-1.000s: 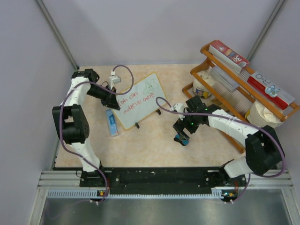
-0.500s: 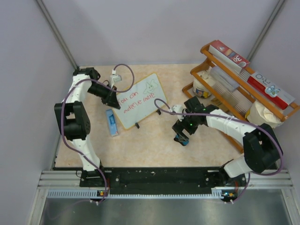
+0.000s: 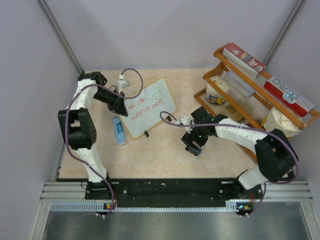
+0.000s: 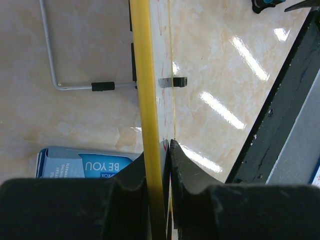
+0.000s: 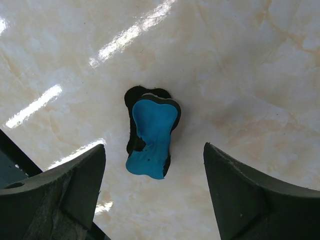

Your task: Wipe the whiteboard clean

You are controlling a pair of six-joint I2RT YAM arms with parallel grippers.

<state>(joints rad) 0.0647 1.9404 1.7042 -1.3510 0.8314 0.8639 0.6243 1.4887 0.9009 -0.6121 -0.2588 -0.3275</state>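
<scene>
Left hand (image 4: pixel 159 146) pinches the whiteboard (image 3: pixel 150 106) by its frame; right hand (image 5: pixel 155 167), spread over the eraser (image 5: pixel 151 136), should lower straight, seemingly centred.

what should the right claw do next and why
Probably lower the right claw straight down and close it on the eraser. In the right wrist view the eraser lies on the table between the open fingers, untouched, while the left claw pinches the whiteboard by its frame edge and the red writing is not yet wiped.
</scene>
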